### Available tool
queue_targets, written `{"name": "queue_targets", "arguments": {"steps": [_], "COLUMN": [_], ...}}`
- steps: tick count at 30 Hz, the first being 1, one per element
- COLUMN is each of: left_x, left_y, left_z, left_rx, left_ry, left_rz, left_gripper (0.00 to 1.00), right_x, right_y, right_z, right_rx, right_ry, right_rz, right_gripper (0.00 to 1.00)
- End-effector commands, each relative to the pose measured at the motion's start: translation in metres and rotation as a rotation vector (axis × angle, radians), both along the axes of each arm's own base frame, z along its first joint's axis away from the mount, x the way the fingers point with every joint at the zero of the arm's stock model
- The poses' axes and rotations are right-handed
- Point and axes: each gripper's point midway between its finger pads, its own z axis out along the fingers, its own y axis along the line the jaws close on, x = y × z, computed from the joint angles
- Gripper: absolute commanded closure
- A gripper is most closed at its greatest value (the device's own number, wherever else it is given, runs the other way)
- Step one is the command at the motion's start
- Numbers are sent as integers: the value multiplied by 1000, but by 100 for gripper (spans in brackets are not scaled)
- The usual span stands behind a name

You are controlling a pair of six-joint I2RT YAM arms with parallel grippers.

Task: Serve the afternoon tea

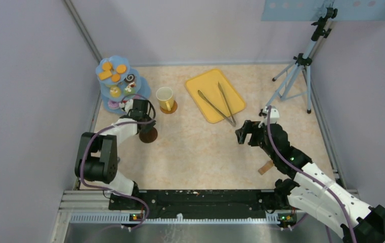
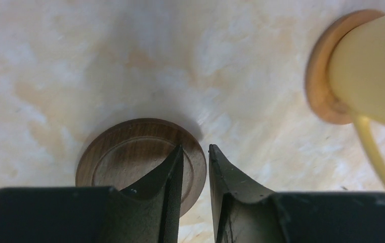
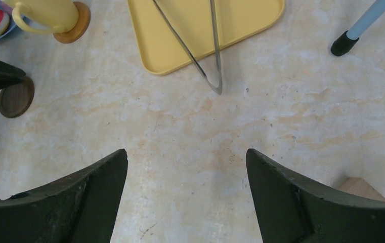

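A dark brown coaster (image 1: 148, 135) lies flat on the table, seen close in the left wrist view (image 2: 129, 152). My left gripper (image 1: 146, 126) (image 2: 196, 148) stands over its right edge. The jaws are close together with the coaster's raised rim between them. A yellow mug (image 1: 164, 96) (image 2: 372, 71) stands on a light brown coaster (image 1: 170, 108) (image 2: 322, 96) just beyond. Orange biscuits (image 1: 113, 71) and small cakes (image 1: 128, 81) sit on a blue tiered stand (image 1: 102, 65). My right gripper (image 1: 242, 135) (image 3: 186, 152) is open and empty above bare table.
A yellow tray (image 1: 208, 81) (image 3: 241, 20) holds long metal tongs (image 1: 215, 105) (image 3: 200, 55) at the back centre. A tripod (image 1: 296, 76) stands at the back right, one foot (image 3: 344, 44) near the tray. A small wooden block (image 1: 265, 167) lies by my right arm.
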Motion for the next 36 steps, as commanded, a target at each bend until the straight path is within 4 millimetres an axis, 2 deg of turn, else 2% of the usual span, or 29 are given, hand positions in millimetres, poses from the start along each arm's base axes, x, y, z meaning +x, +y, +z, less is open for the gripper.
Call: {"name": "queue_targets", "arguments": {"steps": [1,7,14,17,20,21,23,25,27,30,33,36], "left_x": [24,52,61,61,57,51,32,3,-34,-90,-134,-152], "left_y": [-7,2,15,21,14,15,20,31,51,92,126,139], "left_z": [-11,-11,4,35,95,113,143,161,167,171,169,166], "left_rx": [-24,33,98,132,113,116,129,156,230,341,361,296], "left_ry": [14,4,0,-22,-118,-135,-145,-126,-73,45,148,151], "left_rz": [-7,22,38,36,-15,-22,-14,17,58,207,353,433], "left_gripper": [70,73,74,74,65,60,40,21,3,1,1,1], "right_x": [2,2,2,3,2,2,1,2,3,3,2,2], "right_y": [-4,-5,-6,-5,-3,-2,1,3,5,8,11,14], "right_z": [7,6,6,6,5,5,4,3,5,7,9,11], "right_rx": [14,7,8,5,10,14,26,32,29,36,50,57], "right_ry": [-24,-17,-21,-21,-22,-24,-28,-31,-36,-39,-44,-46], "right_rz": [-25,-31,-32,-28,-18,-14,2,11,16,28,48,58], "right_gripper": [15,15,15,15,15,15,15,15,15,15,16,16]}}
